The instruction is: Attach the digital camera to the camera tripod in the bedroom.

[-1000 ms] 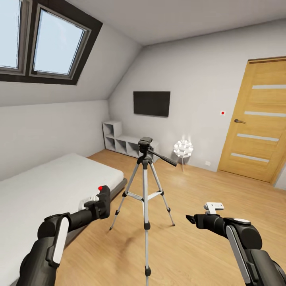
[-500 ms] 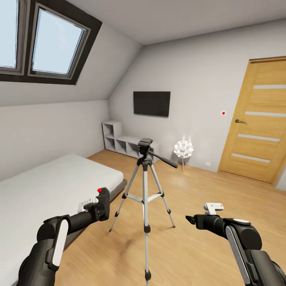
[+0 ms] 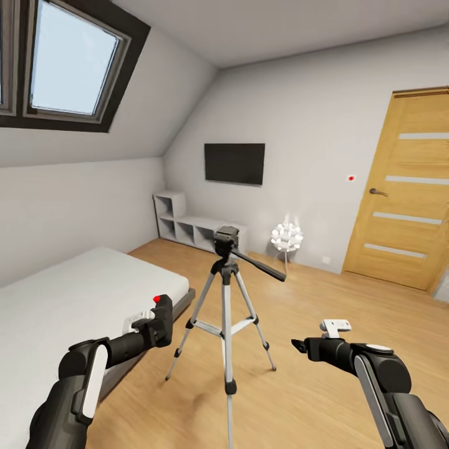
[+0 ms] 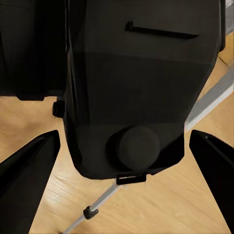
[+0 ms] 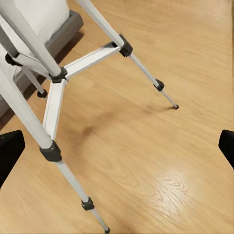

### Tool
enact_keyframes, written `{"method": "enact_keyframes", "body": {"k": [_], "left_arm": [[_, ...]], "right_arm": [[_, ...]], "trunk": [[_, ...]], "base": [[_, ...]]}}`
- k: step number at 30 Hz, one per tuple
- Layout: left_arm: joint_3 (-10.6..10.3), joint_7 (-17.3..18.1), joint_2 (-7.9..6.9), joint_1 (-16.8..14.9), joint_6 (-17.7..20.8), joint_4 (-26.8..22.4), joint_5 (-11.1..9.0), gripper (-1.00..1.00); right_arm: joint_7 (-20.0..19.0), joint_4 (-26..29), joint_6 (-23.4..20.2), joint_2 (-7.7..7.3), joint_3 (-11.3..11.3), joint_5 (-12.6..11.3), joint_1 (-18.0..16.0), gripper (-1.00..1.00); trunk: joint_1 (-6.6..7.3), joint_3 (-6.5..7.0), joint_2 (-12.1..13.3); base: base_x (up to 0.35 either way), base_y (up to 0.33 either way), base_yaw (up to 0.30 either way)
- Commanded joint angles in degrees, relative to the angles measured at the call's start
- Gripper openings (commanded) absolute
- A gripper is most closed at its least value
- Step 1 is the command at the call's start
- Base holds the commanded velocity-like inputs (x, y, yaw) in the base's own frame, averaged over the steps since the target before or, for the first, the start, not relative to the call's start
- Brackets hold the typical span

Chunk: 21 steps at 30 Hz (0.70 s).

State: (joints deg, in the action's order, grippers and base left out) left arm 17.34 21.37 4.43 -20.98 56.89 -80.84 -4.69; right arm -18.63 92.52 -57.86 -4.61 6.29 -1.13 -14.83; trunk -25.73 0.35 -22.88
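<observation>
The small black DSLR-shaped digital camera with a red top button (image 3: 161,317) sits clamped between the fingers of the left gripper (image 3: 156,321), low beside the grey bed (image 3: 75,299). The silver-legged camera tripod with black head and pan handle (image 3: 227,293) stands on the light wood floor (image 3: 349,299), just ahead between both arms. The right gripper (image 3: 298,345) is spread wide, holding nothing.

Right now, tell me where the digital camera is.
In the head view the digital camera is held in the left gripper, low at the left, between the bed and the camera tripod, below the tripod's head.
</observation>
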Motion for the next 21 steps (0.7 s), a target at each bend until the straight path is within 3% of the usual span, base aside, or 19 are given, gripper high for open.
{"method": "enact_keyframes", "body": {"k": [1, 10, 21], "left_arm": [[0.16, -0.1, 0.05, -0.03, 0.46, -0.02, -0.66, -1.0], [0.26, -0.02, 0.05, -0.03, 0.5, -0.03, -0.61, -1.0], [0.28, -0.02, 0.04, 0.0, 0.5, -0.07, -0.51, -1.0]], "right_arm": [[-0.09, 0.02, -0.29, 0.0, 0.03, -0.1, -0.03, 1.0], [-0.09, 0.02, -0.33, 0.04, -0.02, -0.1, -0.03, 1.0], [-0.09, 0.02, -0.34, 0.19, -0.12, -0.1, -0.03, 1.0]], "trunk": [[-0.05, -0.02, -0.04], [-0.05, -0.02, -0.04], [-0.05, -0.02, -0.04]], "base": [[0.261, 0.184, -0.21], [0.123, 0.171, -0.218], [0.015, 0.022, -0.038]]}}
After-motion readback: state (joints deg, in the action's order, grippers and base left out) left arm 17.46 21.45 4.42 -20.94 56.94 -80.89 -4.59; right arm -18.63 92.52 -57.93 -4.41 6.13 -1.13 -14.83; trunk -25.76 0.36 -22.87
